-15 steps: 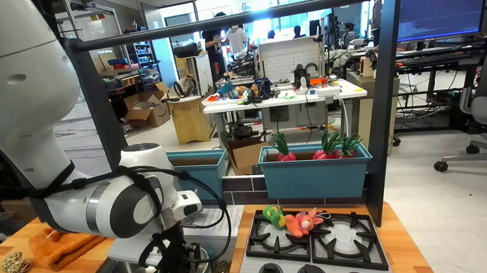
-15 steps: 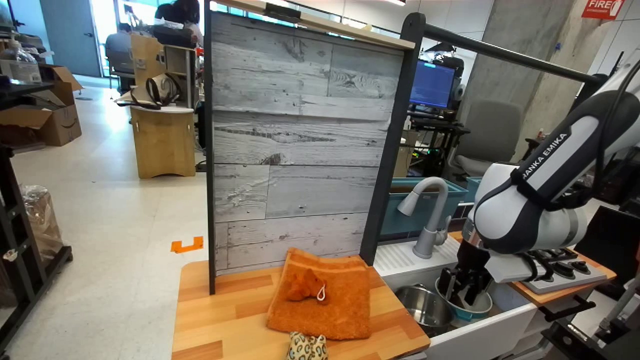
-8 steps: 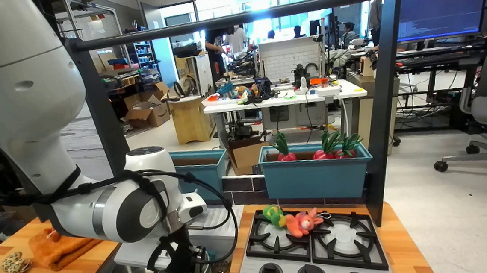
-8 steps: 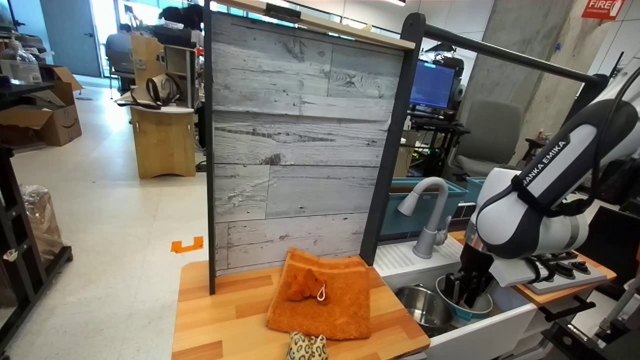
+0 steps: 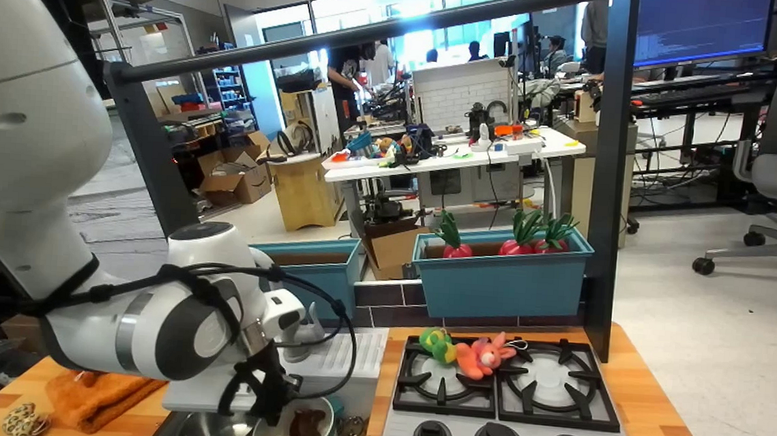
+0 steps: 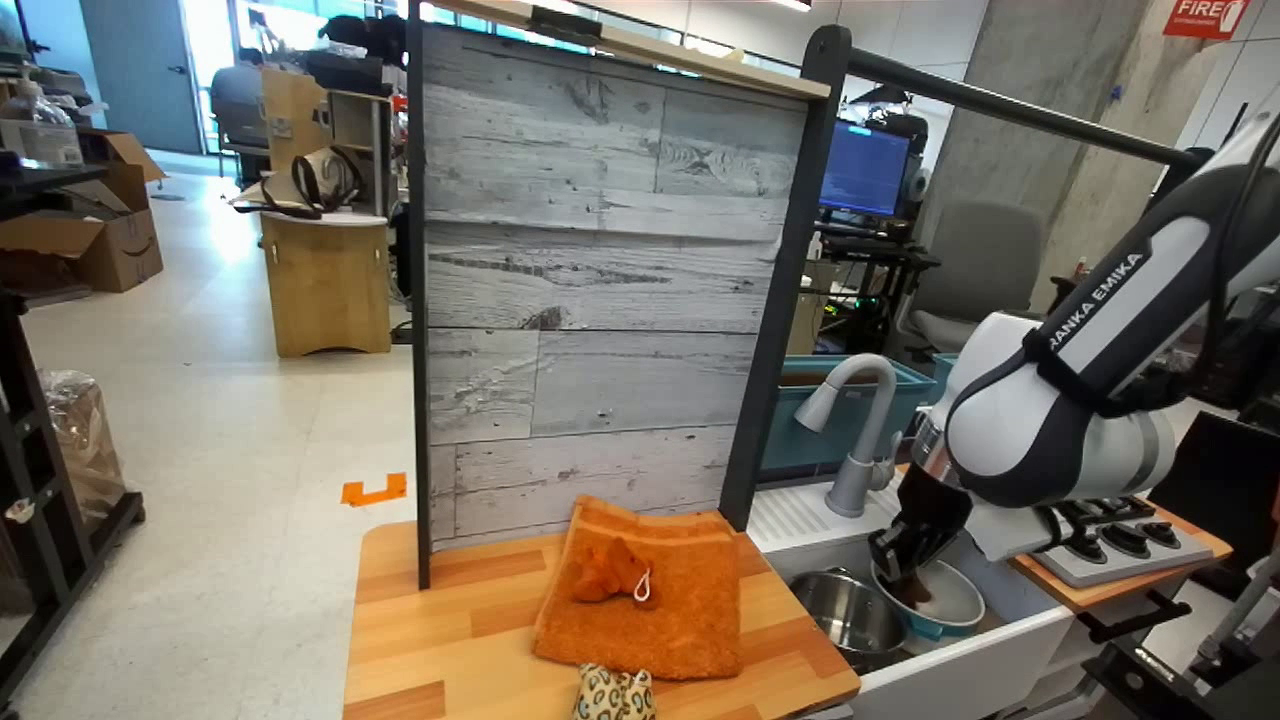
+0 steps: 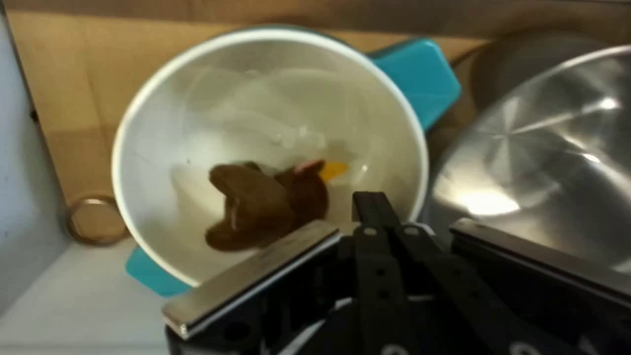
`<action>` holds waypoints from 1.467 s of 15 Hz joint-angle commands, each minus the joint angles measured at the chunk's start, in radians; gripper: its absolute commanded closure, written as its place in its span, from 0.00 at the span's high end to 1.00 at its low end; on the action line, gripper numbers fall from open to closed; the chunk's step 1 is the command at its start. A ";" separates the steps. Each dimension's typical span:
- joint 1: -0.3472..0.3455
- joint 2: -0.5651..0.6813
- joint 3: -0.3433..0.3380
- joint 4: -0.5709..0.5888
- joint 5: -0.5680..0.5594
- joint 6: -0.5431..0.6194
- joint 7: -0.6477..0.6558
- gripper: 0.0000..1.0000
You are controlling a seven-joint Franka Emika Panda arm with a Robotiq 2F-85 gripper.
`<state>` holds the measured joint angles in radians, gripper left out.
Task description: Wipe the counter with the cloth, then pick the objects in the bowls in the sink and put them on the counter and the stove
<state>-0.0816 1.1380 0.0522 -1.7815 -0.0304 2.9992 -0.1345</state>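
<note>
wrist view: gripper pressed together, tips nr the rim of the white bowl; brown toy in that bowl, steel bowl just beside. in an exterior view, both bowls in sink, orange cloth on counter w/ orange plush on top. in an exterior view, grn-yellow toy + coral plush on stove.

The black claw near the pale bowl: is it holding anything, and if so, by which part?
Nothing is held: the gripper is shut with nothing in it, and the brown plush toy lies in the pale bowl.
</note>
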 commanded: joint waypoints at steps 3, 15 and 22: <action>-0.011 -0.294 0.042 -0.322 -0.050 0.142 -0.034 0.00; 0.067 -0.346 -0.151 -0.399 -0.023 0.106 0.062 0.85; 0.022 -0.245 -0.133 -0.311 -0.034 0.108 0.048 0.45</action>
<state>-0.0389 0.8420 -0.0994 -2.1643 -0.0594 3.1193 -0.0850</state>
